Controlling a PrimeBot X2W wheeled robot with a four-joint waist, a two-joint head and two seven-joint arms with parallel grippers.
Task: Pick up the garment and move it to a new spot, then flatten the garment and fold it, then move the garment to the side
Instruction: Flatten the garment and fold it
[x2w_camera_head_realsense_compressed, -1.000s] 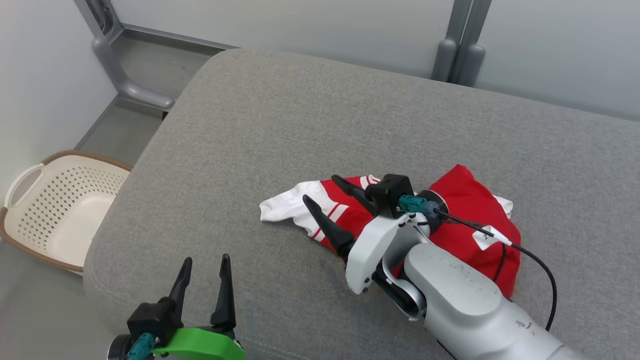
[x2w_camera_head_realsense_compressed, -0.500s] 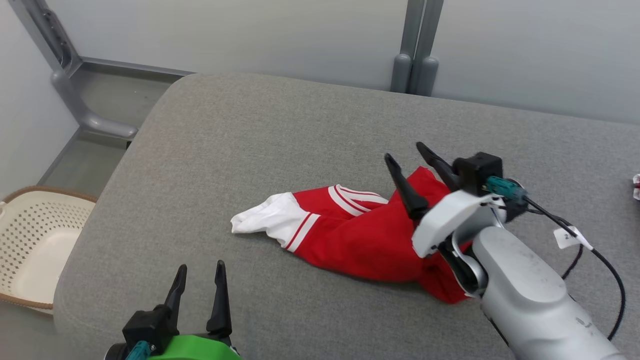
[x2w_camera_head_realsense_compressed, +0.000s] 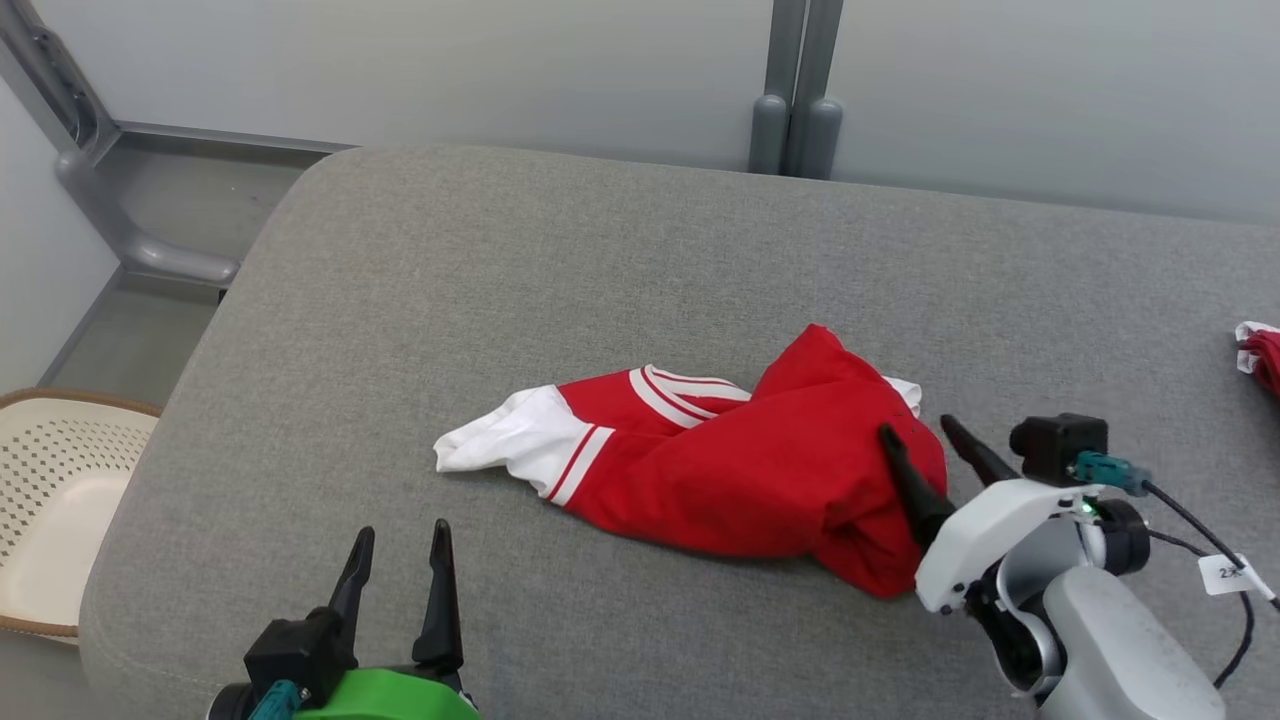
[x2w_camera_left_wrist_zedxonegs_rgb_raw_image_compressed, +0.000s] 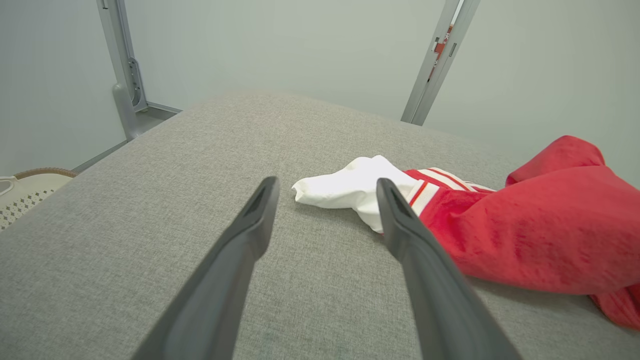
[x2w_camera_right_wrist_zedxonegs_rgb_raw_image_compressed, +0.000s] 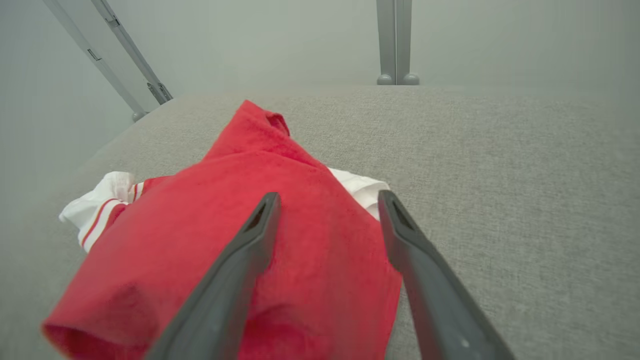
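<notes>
Garment (x2w_camera_head_realsense_compressed: 720, 480) crumpled, folds hidden; right gripper (x2w_camera_head_realsense_compressed: 915, 425) covers its edge.

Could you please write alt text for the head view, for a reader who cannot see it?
A crumpled red garment with white striped trim lies on a grey cushion. The right gripper is open at its right end; the left gripper is open at the lower left, apart from it. A cream perforated basket sits at far left.

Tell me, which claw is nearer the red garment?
The right gripper, the one with the white shell: it stands open at the garment's right end. The left gripper, green-shelled, is well apart from it.
</notes>
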